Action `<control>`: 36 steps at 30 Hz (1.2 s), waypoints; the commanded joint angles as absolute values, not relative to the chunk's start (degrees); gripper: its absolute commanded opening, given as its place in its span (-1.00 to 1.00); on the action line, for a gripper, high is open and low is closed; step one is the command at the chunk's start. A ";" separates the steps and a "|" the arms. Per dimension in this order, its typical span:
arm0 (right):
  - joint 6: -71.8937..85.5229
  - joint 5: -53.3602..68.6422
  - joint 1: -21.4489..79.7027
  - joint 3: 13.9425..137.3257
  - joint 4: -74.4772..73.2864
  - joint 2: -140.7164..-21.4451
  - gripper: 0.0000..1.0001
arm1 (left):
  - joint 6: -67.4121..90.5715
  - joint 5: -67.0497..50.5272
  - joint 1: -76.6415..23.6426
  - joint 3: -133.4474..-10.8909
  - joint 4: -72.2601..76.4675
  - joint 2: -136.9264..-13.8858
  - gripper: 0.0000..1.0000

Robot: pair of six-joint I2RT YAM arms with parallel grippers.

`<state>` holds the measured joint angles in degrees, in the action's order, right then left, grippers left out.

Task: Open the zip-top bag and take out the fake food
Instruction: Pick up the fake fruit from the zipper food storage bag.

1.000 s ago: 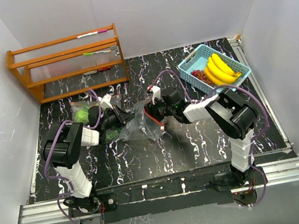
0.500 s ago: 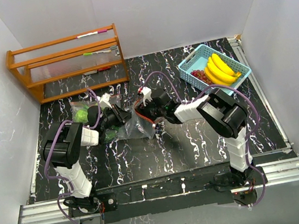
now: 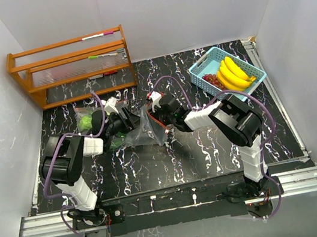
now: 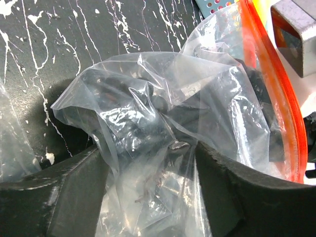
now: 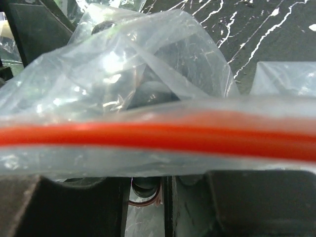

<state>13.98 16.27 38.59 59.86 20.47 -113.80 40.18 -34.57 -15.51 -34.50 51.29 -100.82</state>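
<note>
The clear zip-top bag (image 3: 146,131) with a red-orange zip strip (image 5: 148,136) lies crumpled at mid-table between my two grippers. My left gripper (image 3: 127,120) stands open, its fingers (image 4: 74,197) wide apart with loose bag film (image 4: 148,148) between them. My right gripper (image 3: 153,118) is shut on the bag's zip edge, which runs across its fingers (image 5: 232,202). Dark shapes show through the film; I cannot tell what they are. Green fake food (image 3: 88,121) lies left of the left gripper. Yellow bananas (image 3: 233,72) and purple grapes (image 3: 213,79) sit in the basket.
The light-blue perforated basket (image 3: 201,66) stands at the back right. An orange wooden rack (image 3: 70,66) stands at the back left. White walls close in both sides, and the arm bases sit on a metal rail at the near edge.
My left gripper has opened and let go of the bag film. My right gripper has moved left and closed on the bag's zip edge.
</note>
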 commanded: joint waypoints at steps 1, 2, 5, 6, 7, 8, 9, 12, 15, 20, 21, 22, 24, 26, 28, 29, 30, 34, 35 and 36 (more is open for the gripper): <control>14.56 12.23 37.82 58.86 18.47 -111.05 -0.54 | 37.49 -34.61 -15.86 -35.69 48.24 -96.36 0.44; 14.92 12.22 37.42 58.62 18.47 -110.73 -0.55 | 36.61 -34.85 -15.87 -35.96 46.93 -95.88 0.53; 15.77 12.26 35.84 57.52 18.73 -109.49 -0.56 | 33.13 -34.12 -15.90 -36.67 42.40 -93.93 0.67; 15.86 12.18 35.44 57.08 18.93 -109.03 -0.56 | 32.45 -33.60 -15.83 -36.75 41.55 -93.41 0.72; 15.83 12.14 35.02 56.71 19.16 -108.65 -0.56 | 32.08 -33.16 -15.82 -36.76 41.04 -93.05 0.75; 15.89 12.13 34.68 56.36 19.40 -108.12 -0.56 | 31.82 -32.97 -15.89 -36.70 40.95 -92.93 0.75; 15.96 12.18 34.29 56.07 19.49 -107.78 -0.56 | 31.84 -33.08 -15.85 -36.67 41.12 -93.01 0.75; 17.01 12.96 33.00 54.95 20.57 -106.64 -0.56 | 33.61 -33.80 -15.92 -35.59 43.89 -94.07 0.61; 17.53 13.56 32.29 53.90 21.71 -105.76 -0.56 | 35.63 -34.77 -15.97 -34.40 47.13 -95.94 0.45; 17.44 14.24 32.17 53.66 21.96 -105.91 -0.56 | 37.15 -34.79 -17.00 -34.54 49.56 -98.51 0.28; 17.40 14.38 32.15 53.57 22.12 -105.91 -0.56 | 37.00 -34.51 -17.21 -34.80 49.38 -98.86 0.24; 17.45 14.48 32.15 53.53 22.23 -105.83 -0.56 | 36.90 -34.27 -17.38 -34.96 49.26 -99.23 0.18; 17.35 14.63 32.17 53.61 22.24 -105.75 -0.56 | 37.16 -34.35 -17.76 -35.20 49.79 -99.88 0.03; 17.37 14.59 32.10 53.60 22.22 -105.73 -0.56 | 37.44 -34.55 -17.92 -35.24 50.50 -100.32 -0.18; 17.24 14.59 32.16 53.40 22.25 -105.73 -0.56 | 37.64 -34.64 -18.06 -35.21 50.98 -100.52 -0.40; 17.24 14.59 32.17 53.38 22.28 -105.75 -0.56 | 37.70 -34.78 -18.10 -35.22 51.20 -100.54 -0.48; 17.23 14.60 32.17 53.33 22.26 -105.76 -0.56 | 37.66 -34.92 -18.13 -35.28 51.23 -100.55 -0.57; 17.29 14.92 32.17 53.20 22.30 -105.42 -0.56 | 37.83 -34.74 -18.13 -35.28 51.26 -100.42 -1.00; 17.30 14.95 32.17 53.12 22.22 -105.20 -0.56 | 38.08 -34.34 -18.11 -35.25 51.20 -100.42 -1.00; 17.24 14.99 32.10 53.02 22.23 -104.86 -0.56 | 38.59 -33.81 -18.12 -35.05 51.18 -100.25 -1.00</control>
<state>17.06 14.50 32.12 53.71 19.88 -108.36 37.95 -33.74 -17.87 -34.76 49.74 -100.44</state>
